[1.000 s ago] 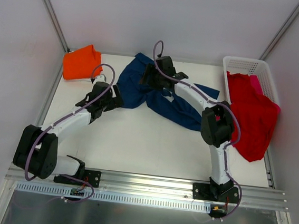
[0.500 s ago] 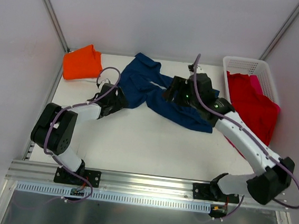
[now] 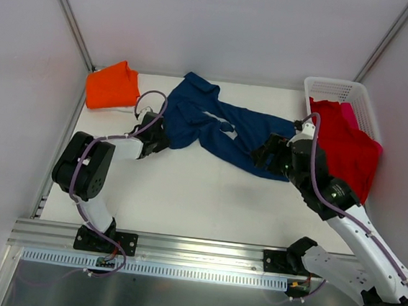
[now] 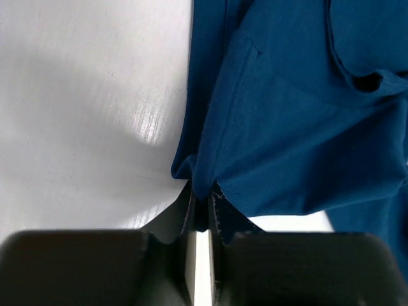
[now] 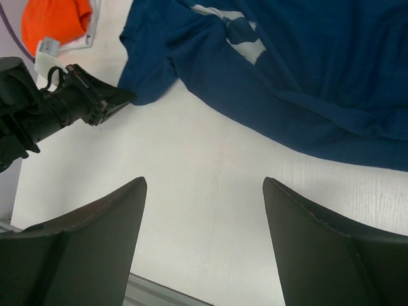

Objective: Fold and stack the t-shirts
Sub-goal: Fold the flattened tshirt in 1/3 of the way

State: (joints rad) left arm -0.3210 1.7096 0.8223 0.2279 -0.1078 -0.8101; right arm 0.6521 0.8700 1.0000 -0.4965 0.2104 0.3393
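One hand (image 4: 203, 201) low on navy t-shirt (image 4: 299, 127)

Navy t-shirt (image 4: 299, 127) matt soft cloth; table (image 4: 83, 115) smooth, slightly glossy.

Dark navy t-shirt (image 3: 193, 119), orange t-shirt (image 3: 111, 86)

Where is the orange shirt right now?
In the overhead view, the orange shirt lies in the far left corner, left of the navy shirt, beyond the left gripper.
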